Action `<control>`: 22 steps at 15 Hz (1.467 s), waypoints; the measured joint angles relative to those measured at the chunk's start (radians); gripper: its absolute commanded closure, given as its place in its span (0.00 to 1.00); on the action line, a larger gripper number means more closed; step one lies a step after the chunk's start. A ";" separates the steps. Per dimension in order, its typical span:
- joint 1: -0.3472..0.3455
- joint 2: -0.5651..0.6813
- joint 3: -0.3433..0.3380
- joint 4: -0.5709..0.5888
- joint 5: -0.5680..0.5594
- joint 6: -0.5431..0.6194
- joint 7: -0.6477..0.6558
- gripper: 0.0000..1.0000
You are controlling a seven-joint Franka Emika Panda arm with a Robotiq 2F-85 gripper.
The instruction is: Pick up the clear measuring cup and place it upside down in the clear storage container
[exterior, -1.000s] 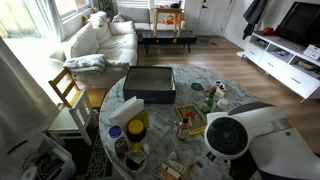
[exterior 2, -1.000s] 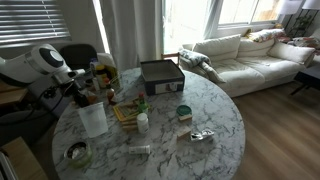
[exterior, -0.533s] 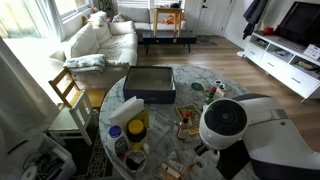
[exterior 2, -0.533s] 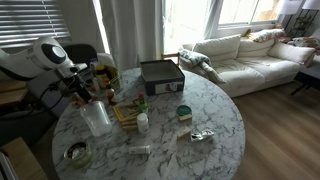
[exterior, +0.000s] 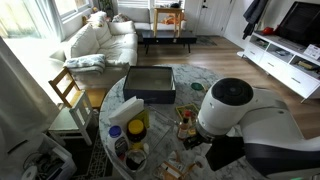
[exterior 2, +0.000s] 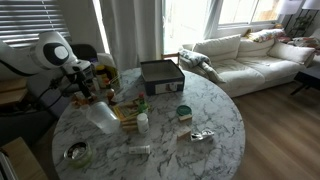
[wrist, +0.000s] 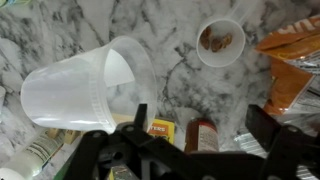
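The clear measuring cup (wrist: 85, 95) lies tipped on its side on the marble table (wrist: 170, 25), its mouth facing right. An exterior view shows the cup (exterior 2: 102, 118) leaning near the table's left edge. My gripper (wrist: 200, 125) is open just right of the cup, apart from it, with nothing between its fingers. Below the jaws stand a small red bottle (wrist: 200, 135) and a yellow box (wrist: 160, 128). The gripper (exterior 2: 84, 92) hangs just above the cup. The rectangular storage container (exterior 2: 160, 75) looks dark and sits at the table's far side; the container (exterior: 150, 83) holds nothing that I can see.
A small white bowl (wrist: 220, 42) with brown contents and an orange bag (wrist: 292, 60) lie near the gripper. Jars, bottles and packets (exterior 2: 130, 110) crowd the table's middle. A chair (exterior: 68, 90) and a sofa (exterior 2: 250, 55) stand around the table.
The jaws have opened and let go of the cup, which now lies tipped over. The arm has shifted toward the table's middle.
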 measured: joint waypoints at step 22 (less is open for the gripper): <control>-0.208 -0.070 -0.202 -0.041 0.255 -0.063 0.280 0.00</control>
